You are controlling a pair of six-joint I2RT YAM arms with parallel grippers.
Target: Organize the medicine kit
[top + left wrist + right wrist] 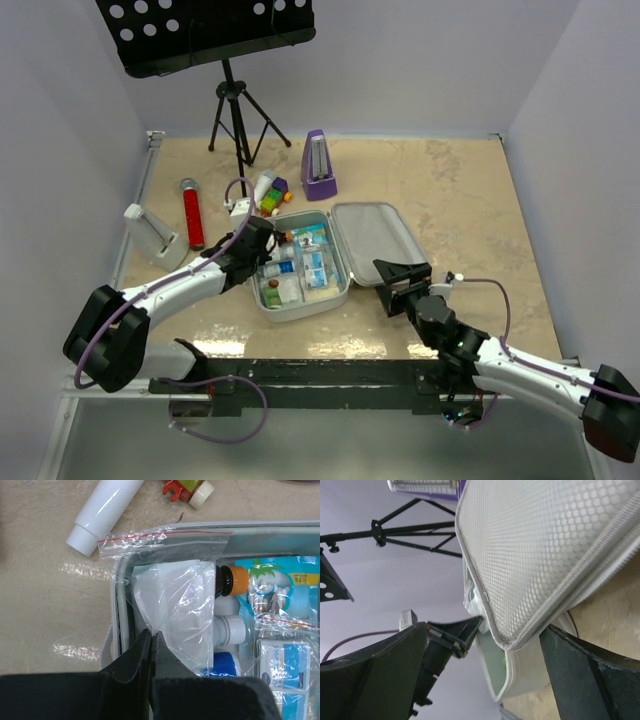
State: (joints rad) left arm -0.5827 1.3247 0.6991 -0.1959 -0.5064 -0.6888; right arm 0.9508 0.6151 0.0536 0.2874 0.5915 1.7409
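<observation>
At the centre of the top view, the medicine kit (346, 288) lies open, already mostly packed. The left gripper (151, 637) is pinched shut on a clear zip bag (172, 605) at the kit's left edge, seemingly tucking it in. The right gripper (402, 272) gapes wide around the lid (375, 232) corner. Closing up looks left to do, and a white tube (102, 512) lies outside.

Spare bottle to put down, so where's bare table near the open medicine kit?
Bare: right of the medicine kit and its open lid, out to the right wall, back beside the metronome. Crowded: behind-left, around the red tube, toys and left arm.
</observation>
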